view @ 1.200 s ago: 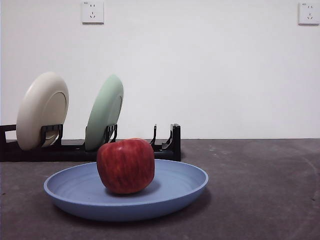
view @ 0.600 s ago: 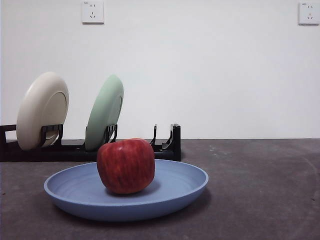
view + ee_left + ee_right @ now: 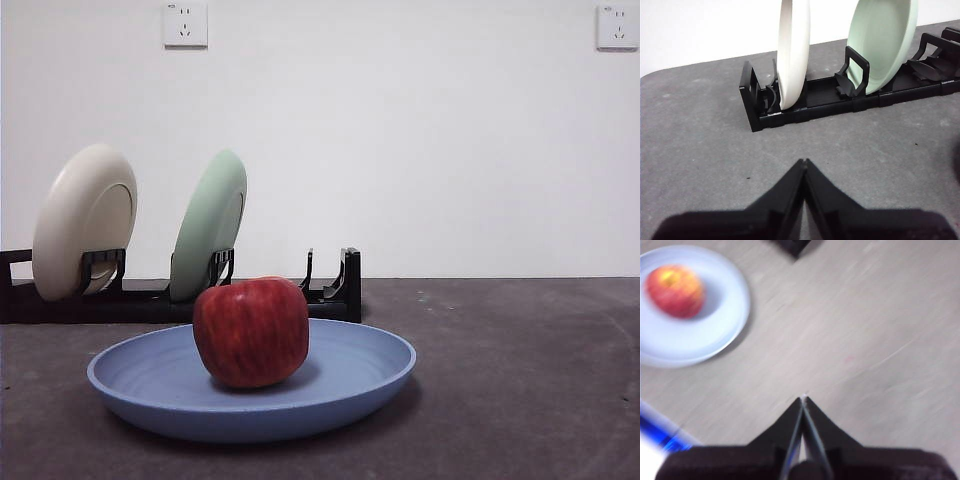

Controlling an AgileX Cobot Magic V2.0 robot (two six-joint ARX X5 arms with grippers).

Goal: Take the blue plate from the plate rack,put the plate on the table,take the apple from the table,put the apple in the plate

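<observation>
1. You see the apple point(image 3: 251, 331) resting in the blue plate point(image 3: 150, 385) on the bench point(image 3: 520, 380).
2. Left tool point(image 3: 803, 162) and right tool point(image 3: 803, 399): both closed, empty.
3. Risk: bumping the plate could roll the apple out.

Cream plate point(image 3: 84, 220) stands on edge at the left, leaning slightly. Pale green plate point(image 3: 209, 224) stands on edge to its right, apart from it, also leaning. White wall point(image 3: 420, 150) behind; two wall sockets, upper left point(image 3: 185, 24), upper right point(image 3: 617, 26).

no readable text, label, brand or number on any object or surface
</observation>
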